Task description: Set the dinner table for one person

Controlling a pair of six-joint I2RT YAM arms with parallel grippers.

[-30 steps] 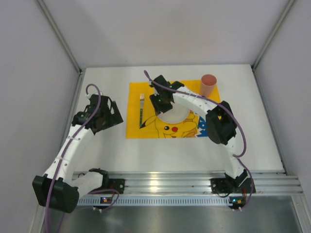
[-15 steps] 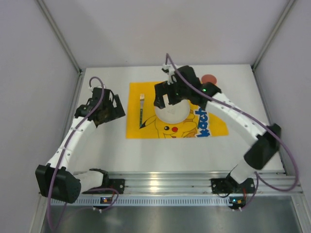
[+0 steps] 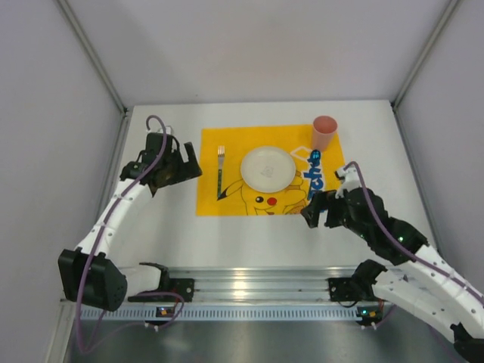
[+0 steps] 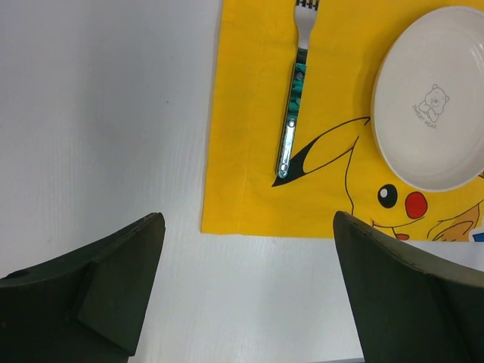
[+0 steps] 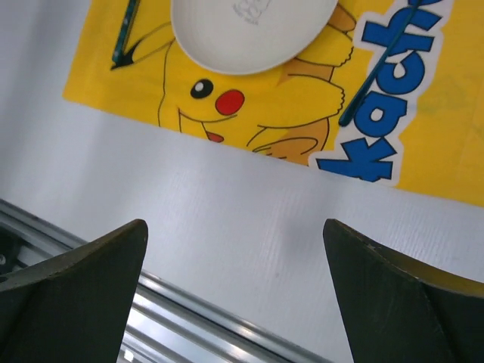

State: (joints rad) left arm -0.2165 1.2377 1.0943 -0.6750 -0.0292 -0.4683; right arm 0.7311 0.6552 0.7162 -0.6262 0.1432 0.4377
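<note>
Surface (image 3: 393, 151): white and rectangular, filling the middle of the top view, with both arm bases at its near edge.
Cloth (image 3: 208, 178): yellow with a Pikachu print, lying flat on the surface, centred and towards the far side.
Plate (image 3: 268, 169): white and round, on the middle of the cloth, with a small bear mark on its face.
Fork (image 3: 220, 172): teal handle, on the left part of the cloth, just left of the plate and not touching it, tines pointing far.
Cup (image 3: 324, 133): pink and upright, at the far right corner of the cloth.
Slim teal utensil (image 5: 378, 72): lies on the blue lettering to the right of the plate; its kind cannot be told.
Left gripper (image 4: 246, 223): fingers wide apart, holding nothing, above the surface by the cloth's left edge.
Right gripper (image 5: 234, 224): fingers wide apart, holding nothing, above bare surface at the cloth's near right side.
Metal rail (image 3: 302, 283): runs along the near edge of the surface.
</note>
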